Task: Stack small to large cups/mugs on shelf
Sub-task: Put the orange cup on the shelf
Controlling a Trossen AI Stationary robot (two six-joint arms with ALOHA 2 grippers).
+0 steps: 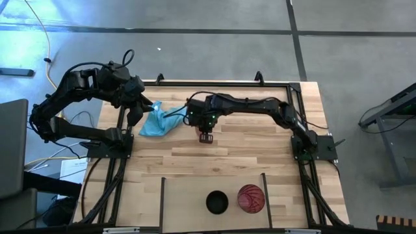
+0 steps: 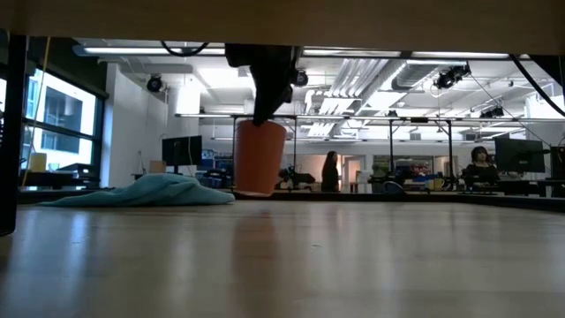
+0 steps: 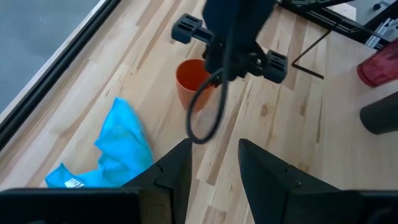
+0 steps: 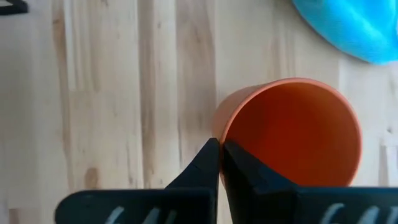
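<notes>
The small orange cup (image 4: 292, 134) hangs from my right gripper (image 4: 219, 146) near the table's middle (image 1: 206, 137). That gripper is shut on it. In the low view the orange cup (image 2: 259, 157) sits slightly tilted, its base just above the wood. The black cup (image 1: 217, 201) and the red-pink cup (image 1: 250, 198) stand side by side on the shelf (image 1: 188, 208), between two thin black bars at the near edge. My left gripper (image 3: 214, 168) is open, hovering by the far left over the light-blue cloth (image 1: 155, 121). My right gripper pinches the orange cup's rim (image 4: 217, 132) with one finger inside the cup and one outside. The fingers come from above, pointing down. The cup hangs below them, a little tilted and lifted just clear of the table.
The crumpled light-blue cloth (image 3: 121, 143) lies on the wood left of the orange cup. A black frame (image 1: 296, 104) borders the table. Bare planks (image 1: 214, 169) stretch between the held cup and the shelf. People and desks show in the room beyond (image 2: 481, 163).
</notes>
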